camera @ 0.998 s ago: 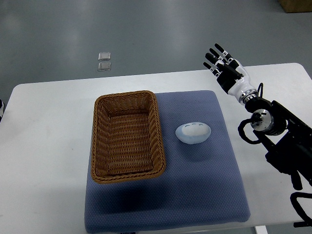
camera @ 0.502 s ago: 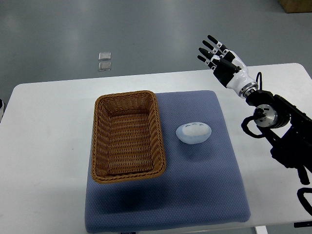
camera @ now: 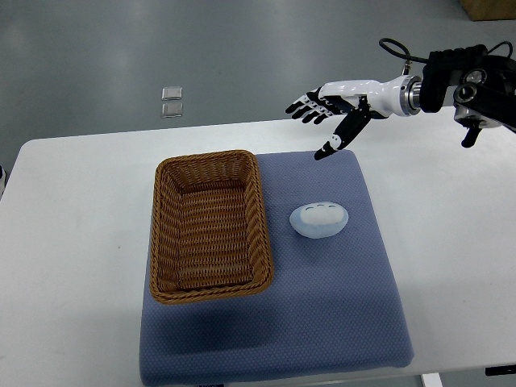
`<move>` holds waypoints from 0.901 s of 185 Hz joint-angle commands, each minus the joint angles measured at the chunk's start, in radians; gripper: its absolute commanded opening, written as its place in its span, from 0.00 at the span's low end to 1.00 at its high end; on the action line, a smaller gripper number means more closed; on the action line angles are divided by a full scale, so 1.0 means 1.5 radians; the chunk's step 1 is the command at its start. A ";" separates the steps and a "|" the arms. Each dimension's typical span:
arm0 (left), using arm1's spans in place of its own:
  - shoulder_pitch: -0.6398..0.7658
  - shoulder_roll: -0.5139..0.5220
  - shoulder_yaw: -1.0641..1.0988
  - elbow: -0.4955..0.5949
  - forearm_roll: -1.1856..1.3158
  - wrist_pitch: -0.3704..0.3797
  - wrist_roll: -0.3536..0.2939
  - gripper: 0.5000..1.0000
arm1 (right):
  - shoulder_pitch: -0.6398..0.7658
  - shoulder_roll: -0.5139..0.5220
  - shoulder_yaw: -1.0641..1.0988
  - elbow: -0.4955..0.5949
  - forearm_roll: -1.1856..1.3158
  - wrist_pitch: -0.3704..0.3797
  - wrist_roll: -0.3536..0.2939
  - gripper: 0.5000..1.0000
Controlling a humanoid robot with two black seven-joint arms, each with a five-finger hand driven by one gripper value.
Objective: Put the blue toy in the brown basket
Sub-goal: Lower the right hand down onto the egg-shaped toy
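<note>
The blue toy (camera: 320, 219), a pale blue oval with small white marks on top, lies on the blue mat (camera: 339, 306) just right of the brown wicker basket (camera: 210, 226). The basket holds nothing. My right hand (camera: 322, 113) comes in from the upper right and hovers above the mat's far edge, well behind the toy. Its fingers are spread and hold nothing. The left arm is out of view.
The mat lies on a white table (camera: 81, 242). Two small square plates (camera: 172, 101) sit on the grey floor beyond the table's far edge. A cardboard box corner (camera: 488, 8) shows at the top right.
My right arm has swung up and left from the table's right side; the hand now reaches palm-down over the mat's far edge. Toy and basket have not moved.
</note>
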 commanded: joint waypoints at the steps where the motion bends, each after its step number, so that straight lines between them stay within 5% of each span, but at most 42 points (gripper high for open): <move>1: 0.000 0.000 0.000 0.000 0.000 0.000 0.003 1.00 | 0.081 0.008 -0.120 0.047 -0.003 -0.002 -0.017 0.81; 36: -0.001 0.000 0.000 0.002 -0.001 0.000 0.004 1.00 | 0.113 0.016 -0.158 0.109 -0.011 -0.009 -0.020 0.80; 167: -0.001 0.000 0.000 0.001 -0.001 0.000 0.005 1.00 | 0.015 0.039 -0.162 0.103 -0.021 -0.067 -0.040 0.79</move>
